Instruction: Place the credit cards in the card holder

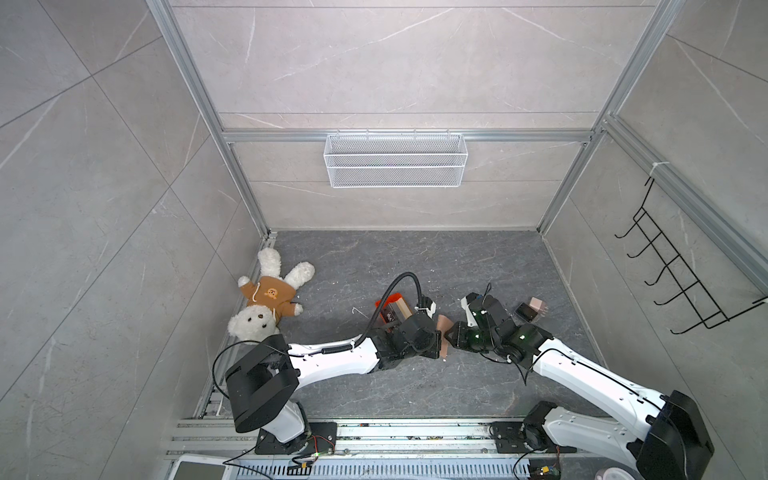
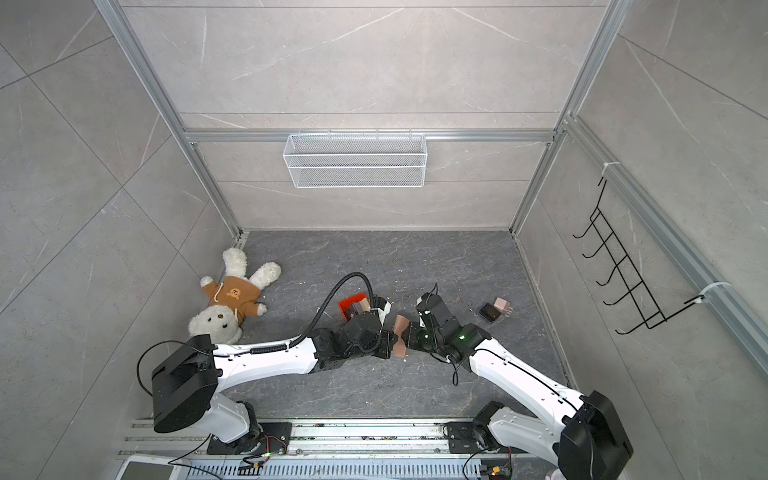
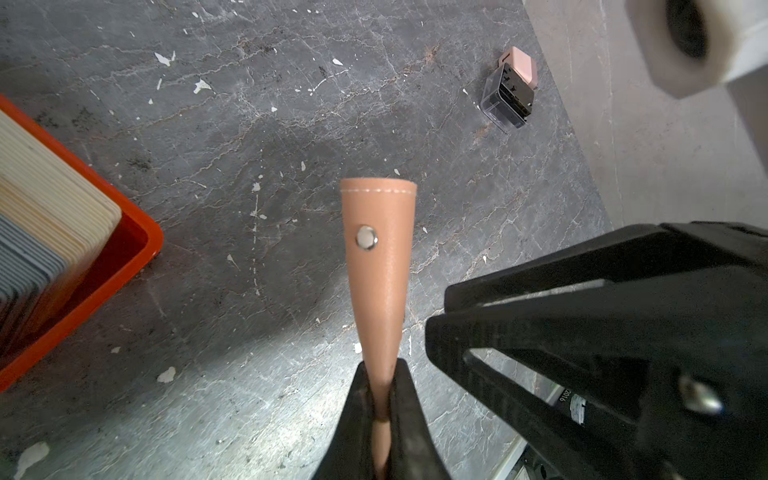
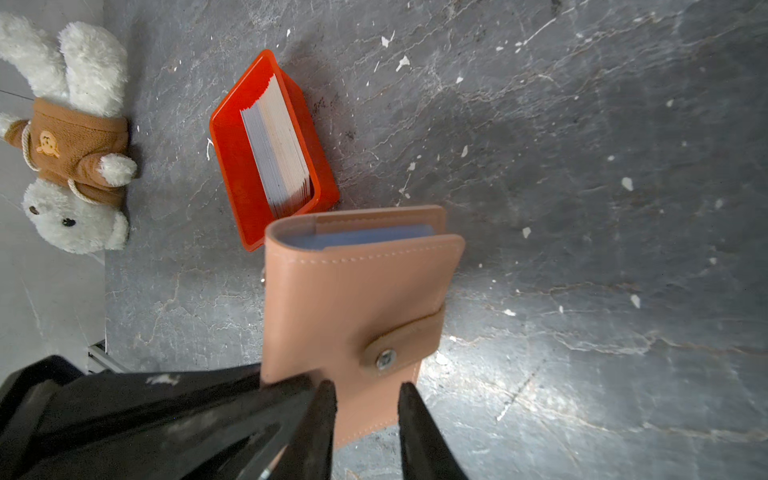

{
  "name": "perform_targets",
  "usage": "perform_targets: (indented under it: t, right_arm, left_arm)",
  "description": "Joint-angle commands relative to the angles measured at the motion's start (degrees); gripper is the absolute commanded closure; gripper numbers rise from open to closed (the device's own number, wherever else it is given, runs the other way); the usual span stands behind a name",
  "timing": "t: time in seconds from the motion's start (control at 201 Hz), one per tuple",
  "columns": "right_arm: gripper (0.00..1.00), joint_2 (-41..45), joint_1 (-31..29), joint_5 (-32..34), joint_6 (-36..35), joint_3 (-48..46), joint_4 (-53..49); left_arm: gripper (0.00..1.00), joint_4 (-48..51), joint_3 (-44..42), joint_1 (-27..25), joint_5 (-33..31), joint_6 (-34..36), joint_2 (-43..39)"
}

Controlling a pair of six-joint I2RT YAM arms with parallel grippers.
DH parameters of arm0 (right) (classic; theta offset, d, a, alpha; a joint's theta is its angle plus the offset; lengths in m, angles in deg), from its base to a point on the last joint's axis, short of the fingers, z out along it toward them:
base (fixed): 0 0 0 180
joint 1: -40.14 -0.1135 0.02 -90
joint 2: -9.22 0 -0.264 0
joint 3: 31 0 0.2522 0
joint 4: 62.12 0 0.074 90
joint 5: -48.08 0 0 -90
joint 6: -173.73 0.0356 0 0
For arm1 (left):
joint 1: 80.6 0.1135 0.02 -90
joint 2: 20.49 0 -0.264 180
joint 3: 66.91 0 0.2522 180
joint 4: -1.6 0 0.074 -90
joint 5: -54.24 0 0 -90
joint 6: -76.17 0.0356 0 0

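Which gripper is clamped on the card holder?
Left gripper: jaws pinched tight on the card holder; right gripper jaws stand apart at its corner.

Tan card holder (image 2: 401,332) near orange tray (image 2: 344,306), teddy bear (image 2: 229,296) well apart.

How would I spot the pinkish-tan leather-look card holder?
On the dark grey stone-look tabletop, look near the middle. The left gripper pinches the pinkish-tan leather-look card holder. Unlike the orange-red plastic tray of cards beside it, it is a booklet with a round metal snap.
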Motion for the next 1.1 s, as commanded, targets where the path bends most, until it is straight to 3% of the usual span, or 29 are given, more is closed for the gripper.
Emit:
perform_targets:
  t: [0.0,0.343,0.577,1.1]
  right_arm:
    - [0.70,-1.8,-0.6,-0.1,0.9,-0.5,1.6]
    - [0.71,-5.5,-2.3,4.3,0.7,1.9,-0.9]
    - [0.78,-6.4,-3.0,9.5,0.8,3.1,-6.2]
    - [0.85,-8.4,-5.7,9.7,0.7,3.8,-4.0]
  left_arm:
    - [0.95,-2.4,-0.6,-0.3,0.0,-1.0,-2.9]
    - [0.95,-3.9,-0.9,-0.3,1.5,-1.7,-2.6]
    - [0.95,-3.5,-0.9,-0.3,0.8,-1.6,-2.7]
    - [0.95,-3.4,-0.5,-0.3,1.3,-1.6,-2.0]
